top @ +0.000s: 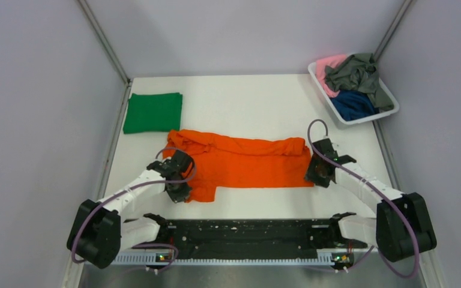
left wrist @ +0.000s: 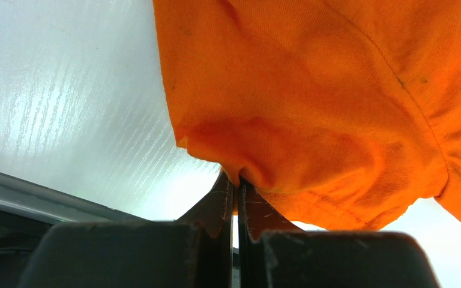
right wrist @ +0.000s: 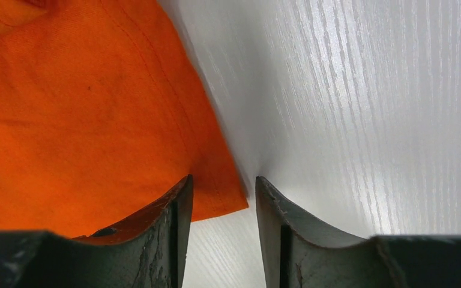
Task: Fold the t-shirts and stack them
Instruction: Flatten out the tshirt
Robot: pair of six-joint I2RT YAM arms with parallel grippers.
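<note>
A bright orange t-shirt [top: 246, 162] lies partly folded across the middle of the table. My left gripper [top: 179, 187] is at its near-left corner, shut on a pinch of orange cloth [left wrist: 258, 162]. My right gripper [top: 318, 174] is at the shirt's near-right corner [right wrist: 222, 198], jaws open, with the corner lying between the fingers. A folded green t-shirt [top: 153, 112] lies flat at the far left. Grey-green [top: 354, 73], navy blue [top: 353, 103] and pink [top: 330, 66] t-shirts lie bundled in the basket.
A white plastic basket [top: 390, 103] stands at the far right corner of the table [top: 246, 102]. Grey walls close in the table on three sides. A black rail [top: 246, 237] with the arm bases runs along the near edge.
</note>
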